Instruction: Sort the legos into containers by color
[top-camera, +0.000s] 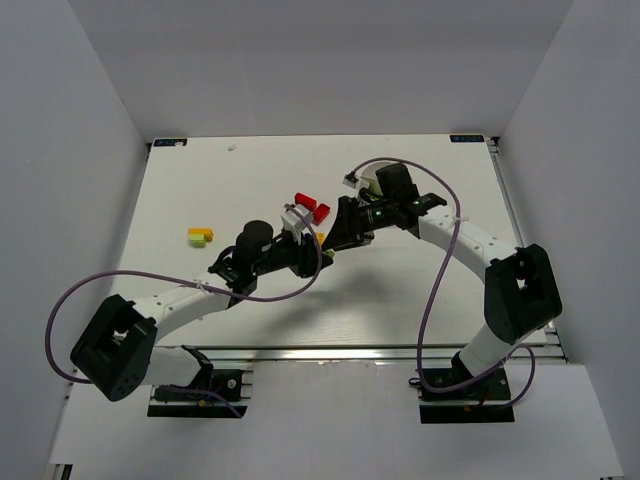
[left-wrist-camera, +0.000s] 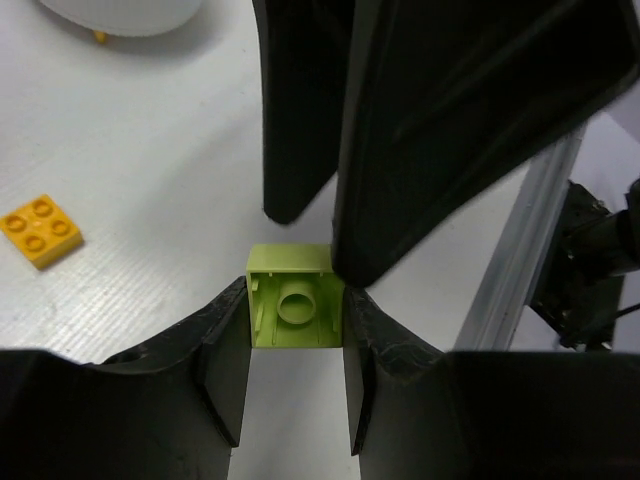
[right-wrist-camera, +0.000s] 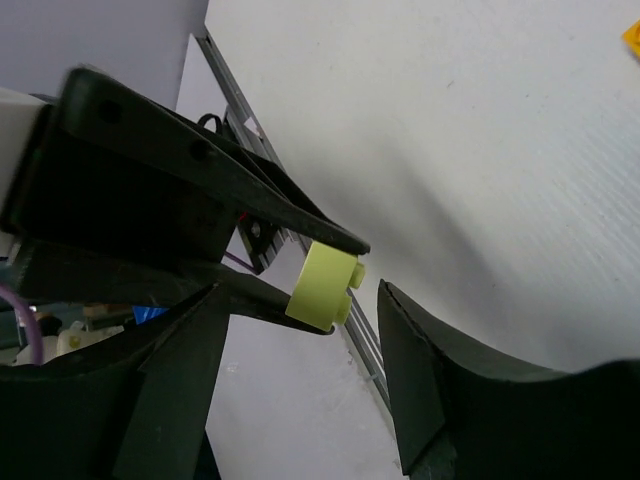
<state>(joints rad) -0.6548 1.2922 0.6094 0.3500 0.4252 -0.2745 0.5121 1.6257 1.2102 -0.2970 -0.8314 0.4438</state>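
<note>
L fingers (left-wrist-camera: 225, 340) are closed on a lime brick (left-wrist-camera: 293, 315), one pad on each side wall. It's held off the surface (left-wrist-camera: 150, 180), hollow underside toward the L wrist cam. From the R wrist cam the same brick shows its studs, pointing toward the R arm's right-hand finger.

R fingers (right-wrist-camera: 440, 380) are open & straddle the brick. There's a thin gap on the stud side. The other side is hidden behind the L fingers, so contact there can't be told. In the L wrist view one R finger tip sits right at the brick's top corner, the other just beside it, a bit higher.

From overhead both arms meet nose to nose near mid-surface, L coming from lower left, R curving in from the right.

Dish (left-wrist-camera: 120, 12) is only partly seen: a white rim at the top left of the L wrist view, mostly under the R arm from overhead. Its compartments can't be made out.

Orange brick (left-wrist-camera: 40, 231), four studs, lies flat on the surface near the held brick, apart from the dish. Two red bricks (top-camera: 312, 205) lie side by side just beyond the fingers. A yellow-green pair (top-camera: 200, 236) lies well off to the left, pieces touching.
</note>
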